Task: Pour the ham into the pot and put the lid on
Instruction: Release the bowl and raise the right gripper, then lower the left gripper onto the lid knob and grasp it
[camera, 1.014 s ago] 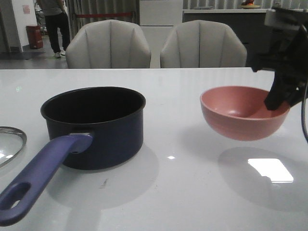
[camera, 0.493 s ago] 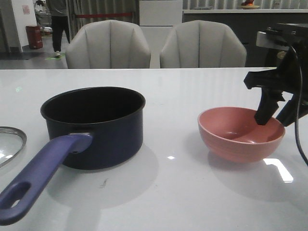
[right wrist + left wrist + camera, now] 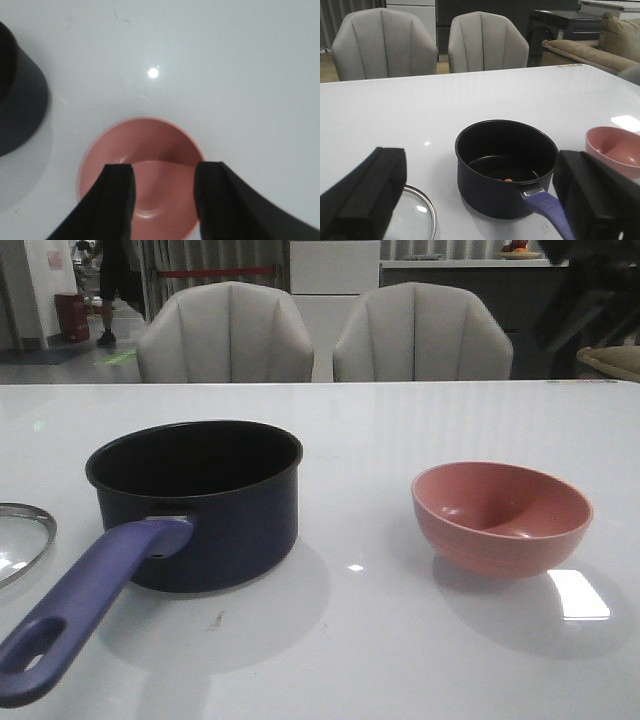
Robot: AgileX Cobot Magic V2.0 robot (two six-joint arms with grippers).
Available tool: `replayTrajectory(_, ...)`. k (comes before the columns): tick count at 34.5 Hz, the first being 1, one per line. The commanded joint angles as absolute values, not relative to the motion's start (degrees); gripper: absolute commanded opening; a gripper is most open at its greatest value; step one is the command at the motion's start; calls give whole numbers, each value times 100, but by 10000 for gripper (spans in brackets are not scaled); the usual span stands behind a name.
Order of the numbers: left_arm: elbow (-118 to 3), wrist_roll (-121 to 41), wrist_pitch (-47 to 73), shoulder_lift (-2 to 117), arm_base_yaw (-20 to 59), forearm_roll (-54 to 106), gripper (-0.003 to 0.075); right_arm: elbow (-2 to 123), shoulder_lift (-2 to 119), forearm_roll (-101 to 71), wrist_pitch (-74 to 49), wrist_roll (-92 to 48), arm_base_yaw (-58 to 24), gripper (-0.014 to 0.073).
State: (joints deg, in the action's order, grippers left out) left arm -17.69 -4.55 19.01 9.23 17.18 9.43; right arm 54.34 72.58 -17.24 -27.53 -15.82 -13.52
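Pink bowl (image 3: 502, 516) sits empty right of the pot (image 3: 200, 502); lid (image 3: 22, 539) lies left. Ham (image 3: 508, 180) rests inside the pot. Right hand (image 3: 162, 200) spread above the bowl, left hand (image 3: 480, 200) also parted.

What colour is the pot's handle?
Purple-blue; the handle on the dark navy pot shows best in the front view.

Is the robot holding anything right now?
No. Both grippers are open and empty: the right gripper hangs above the pink bowl, the left gripper above the table.

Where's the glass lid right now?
The round clear glass lid with the silver rim lies flat on the white table at the front view's far left edge, partly cut off, just left of the dark navy saucepan and its purple handle.
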Motion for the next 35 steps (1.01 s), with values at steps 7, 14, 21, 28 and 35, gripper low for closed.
replayTrajectory(7, -1923, -432, 1439, 978, 1766, 982, 617, 4518, 5092, -1748, -1683, -1668, -1679, 402)
replayTrajectory(14, -1923, -432, 1439, 978, 1766, 982, 617, 3316, 3356, -1869, -1294, -1668, -1685, 402)
replayTrajectory(21, -1914, -432, 1439, 978, 1766, 982, 617, 1920, 1588, -1955, -525, -1663, -1685, 401)
replayTrajectory(28, -1914, -432, 1490, 978, 1766, 982, 617, 1092, 502, -1963, -492, -1663, -1685, 401)
replayTrajectory(35, -1914, -432, 1490, 978, 1766, 982, 617, 885, 326, -1963, -568, -1663, -1685, 332)
